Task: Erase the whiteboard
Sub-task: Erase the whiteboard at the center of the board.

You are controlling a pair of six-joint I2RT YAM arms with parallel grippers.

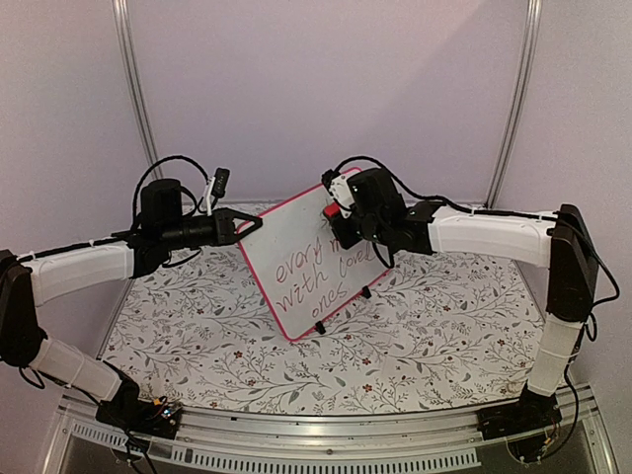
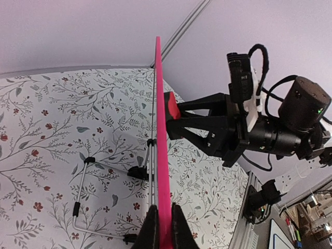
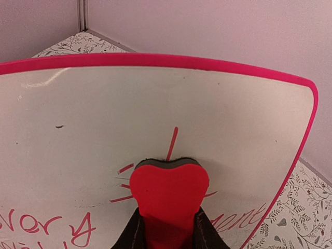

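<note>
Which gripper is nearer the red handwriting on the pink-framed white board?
Right. The right gripper holds a red eraser block on the handwriting; the left gripper clamps the whiteboard at its edge.

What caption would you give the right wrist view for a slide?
Right hand holds a red heart-shaped eraser against the pink-framed whiteboard, among pink handwritten strokes.

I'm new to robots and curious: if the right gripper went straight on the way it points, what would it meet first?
The whiteboard: the right gripper points at its written face, and the red eraser it grips seems to touch it.
</note>
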